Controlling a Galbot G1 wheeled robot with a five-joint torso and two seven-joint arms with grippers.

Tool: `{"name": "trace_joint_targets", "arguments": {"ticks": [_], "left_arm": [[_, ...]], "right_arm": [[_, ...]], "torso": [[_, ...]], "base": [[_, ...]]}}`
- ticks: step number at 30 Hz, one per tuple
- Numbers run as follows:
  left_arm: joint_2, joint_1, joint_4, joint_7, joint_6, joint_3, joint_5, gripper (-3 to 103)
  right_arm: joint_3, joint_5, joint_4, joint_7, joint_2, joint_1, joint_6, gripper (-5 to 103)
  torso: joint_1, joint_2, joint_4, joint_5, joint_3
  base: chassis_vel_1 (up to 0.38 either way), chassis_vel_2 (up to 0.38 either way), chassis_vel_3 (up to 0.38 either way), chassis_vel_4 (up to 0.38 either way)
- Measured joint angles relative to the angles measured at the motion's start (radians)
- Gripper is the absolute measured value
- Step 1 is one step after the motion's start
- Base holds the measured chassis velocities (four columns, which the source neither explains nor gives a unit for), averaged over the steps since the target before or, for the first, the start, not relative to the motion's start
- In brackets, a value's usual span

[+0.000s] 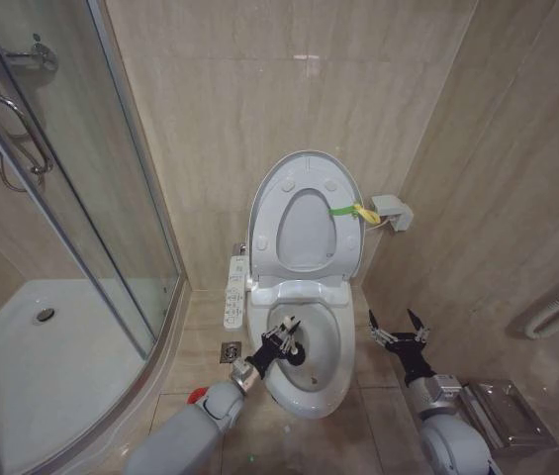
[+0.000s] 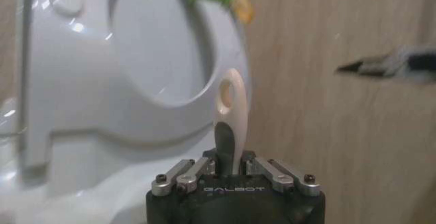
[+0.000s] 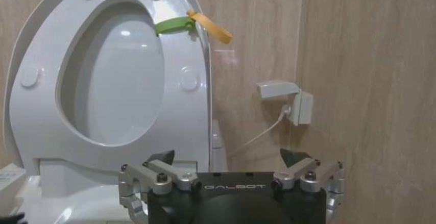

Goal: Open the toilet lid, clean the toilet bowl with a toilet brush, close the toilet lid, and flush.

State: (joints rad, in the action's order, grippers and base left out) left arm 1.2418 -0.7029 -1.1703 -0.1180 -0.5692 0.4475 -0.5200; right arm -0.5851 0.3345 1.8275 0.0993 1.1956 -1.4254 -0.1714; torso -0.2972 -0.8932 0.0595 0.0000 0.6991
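The toilet lid (image 1: 304, 228) stands raised against the wall, the seat ring up with it, and a yellow-green strap (image 1: 352, 211) hangs at its edge. Below lies the white toilet bowl (image 1: 333, 391). My left gripper (image 1: 281, 344) hangs over the bowl's opening, shut on the toilet brush (image 2: 230, 114). The brush's pale handle, with a hole near its end, sticks out past the fingers; a dark shape by the gripper may be its head. My right gripper (image 1: 398, 336) is open beside the bowl, level with its rim. The right wrist view shows this gripper (image 3: 232, 163) facing the lid (image 3: 112, 81).
A button panel (image 1: 235, 292) runs along the bowl's left side, with a floor drain (image 1: 230, 349) and a small red cup holder (image 1: 196, 396) on the tiles there. A glass shower enclosure (image 1: 81, 228) fills the left. A wall socket (image 1: 391, 211) and a metal plate (image 1: 502, 416) are on the right.
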Motion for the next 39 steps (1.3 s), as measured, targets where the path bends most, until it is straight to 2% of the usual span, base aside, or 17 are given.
{"name": "trace_joint_targets", "arguments": {"ticks": [2, 7, 12, 20, 23, 27, 31, 33, 39], "left_arm": [[-0.016, -0.024, -0.078, 0.012, 0.016, 0.023, -0.005, 19], [-0.014, -0.047, -0.104, 0.006, 0.017, 0.040, -0.005, 19], [0.028, -0.036, -0.002, -0.026, -0.009, 0.020, -0.009, 19], [0.080, 0.050, 0.144, -0.071, -0.022, -0.023, -0.081, 19], [0.070, 0.052, 0.119, -0.067, -0.020, -0.018, -0.084, 19], [0.016, 0.019, -0.025, -0.029, 0.011, 0.020, -0.083, 19], [-0.010, -0.015, -0.100, -0.014, 0.028, 0.044, -0.072, 19], [-0.011, -0.021, -0.099, -0.014, 0.028, 0.046, -0.067, 19], [0.023, -0.011, 0.022, -0.056, -0.005, 0.030, -0.056, 19]], "right_arm": [[0.000, 0.000, 0.000, 0.000, 0.000, 0.000, 0.000, 100], [0.000, 0.000, 0.000, 0.000, 0.000, 0.000, 0.000, 100], [0.000, 0.000, 0.000, 0.000, 0.000, 0.000, 0.000, 100], [0.000, 0.000, 0.000, 0.000, 0.000, 0.000, 0.000, 100], [0.000, 0.000, 0.000, 0.000, 0.000, 0.000, 0.000, 100], [0.000, 0.000, 0.000, 0.000, 0.000, 0.000, 0.000, 100], [0.000, 0.000, 0.000, 0.000, 0.000, 0.000, 0.000, 100], [0.000, 0.000, 0.000, 0.000, 0.000, 0.000, 0.000, 100], [0.000, 0.000, 0.000, 0.000, 0.000, 0.000, 0.000, 100]], "torso": [[0.000, 0.000, 0.0000, 0.0000, 0.000], [0.000, 0.000, -0.0001, 0.0000, 0.000], [0.000, 0.000, -0.0001, 0.0000, 0.000], [0.000, 0.000, 0.0000, 0.0001, 0.000], [0.000, 0.000, 0.0000, -0.0001, 0.000], [0.000, 0.000, -0.0001, 0.0000, 0.000], [0.000, 0.000, -0.0001, 0.0000, 0.000], [0.000, 0.000, -0.0001, 0.0000, 0.000], [0.000, 0.000, -0.0002, -0.0001, 0.000]], "base": [[0.000, 0.000, 0.000, 0.000], [0.000, 0.000, 0.000, 0.000], [0.000, 0.000, 0.000, 0.000], [0.000, 0.000, 0.000, 0.000], [0.000, 0.000, 0.000, 0.000], [0.000, 0.000, 0.000, 0.000], [0.000, 0.000, 0.000, 0.000], [0.000, 0.000, 0.000, 0.000], [0.000, 0.000, 0.000, 0.000]]}}
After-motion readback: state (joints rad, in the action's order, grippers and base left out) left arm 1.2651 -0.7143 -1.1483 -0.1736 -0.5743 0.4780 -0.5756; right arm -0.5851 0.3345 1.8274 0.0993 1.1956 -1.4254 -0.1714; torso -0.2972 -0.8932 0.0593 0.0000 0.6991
